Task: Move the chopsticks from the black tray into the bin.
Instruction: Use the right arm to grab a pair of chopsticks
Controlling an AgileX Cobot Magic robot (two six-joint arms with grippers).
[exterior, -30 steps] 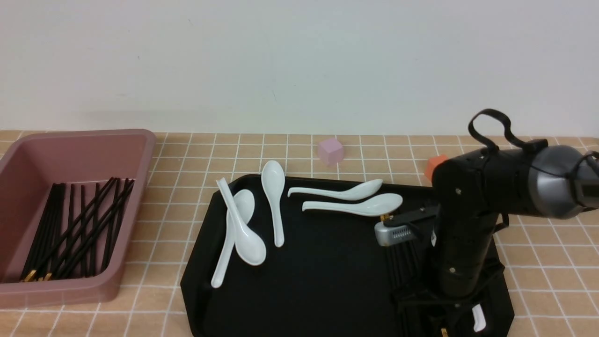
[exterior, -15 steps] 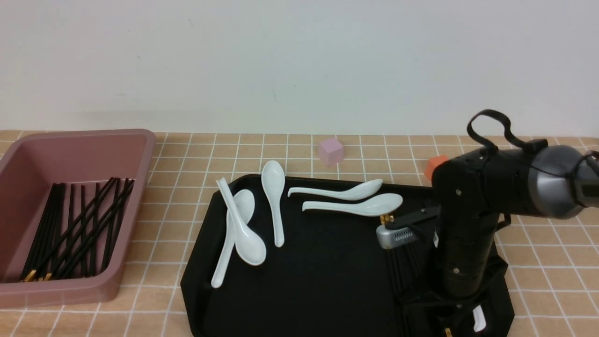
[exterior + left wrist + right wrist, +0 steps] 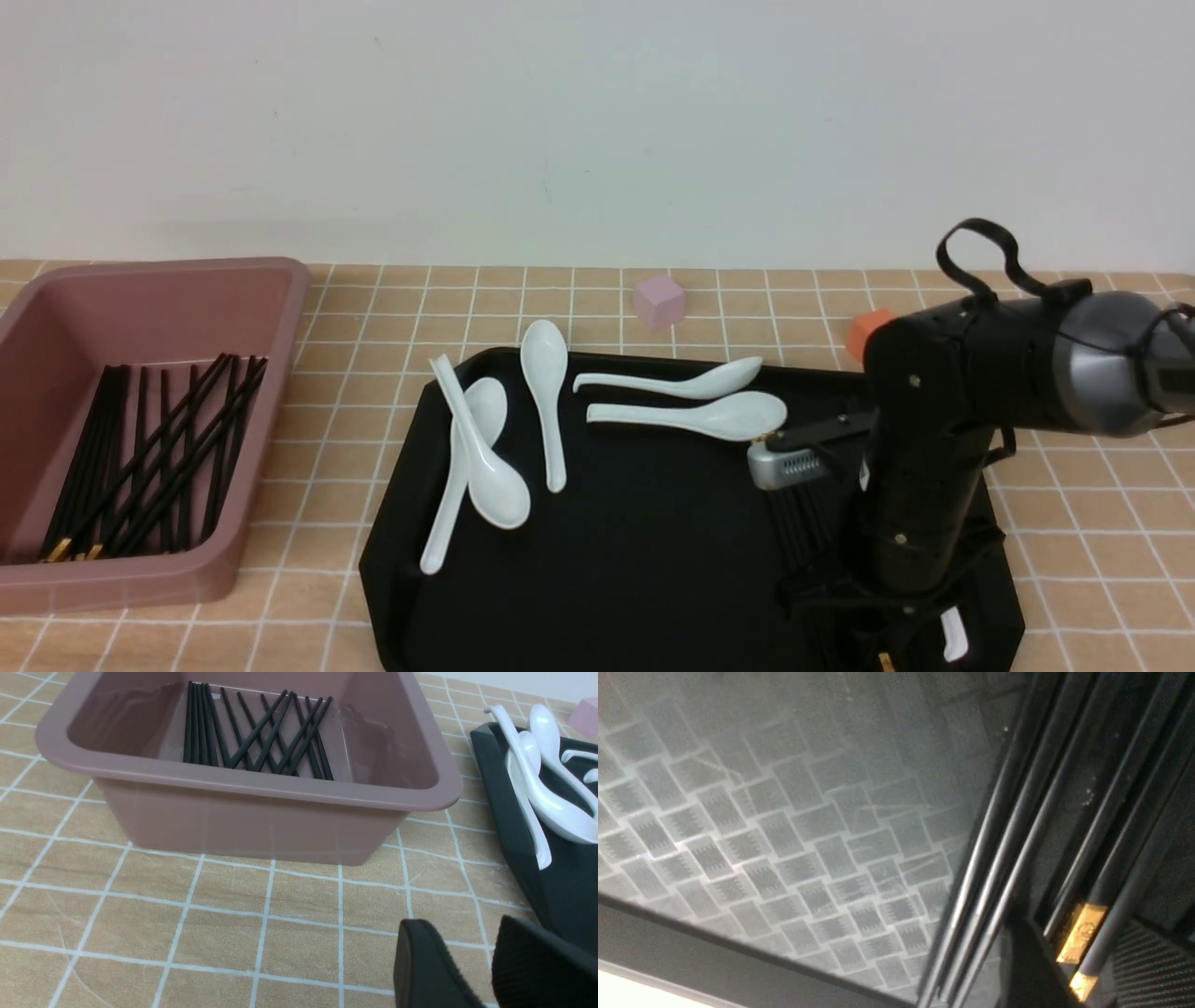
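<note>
A tan tiled surface (image 3: 317, 467) crossed by white grid lines carries everything. On its left side stands a deep, rectangular dusty-pink plastic bin (image 3: 112, 583) with rounded corners. A large, flat glossy black tray (image 3: 644, 541) with cut-off corners lies from the middle towards the right, apart from the bin. Behind the tray's far edge sit a small pale pink cube (image 3: 659, 301) and, further right, a small orange block (image 3: 868, 329), only partly visible.

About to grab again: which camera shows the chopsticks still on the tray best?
Right wrist view: the tray chopsticks fill it close up, gold bands visible. In front view the right arm hides most of them. Left wrist view shows only chopsticks already in the bin.
</note>
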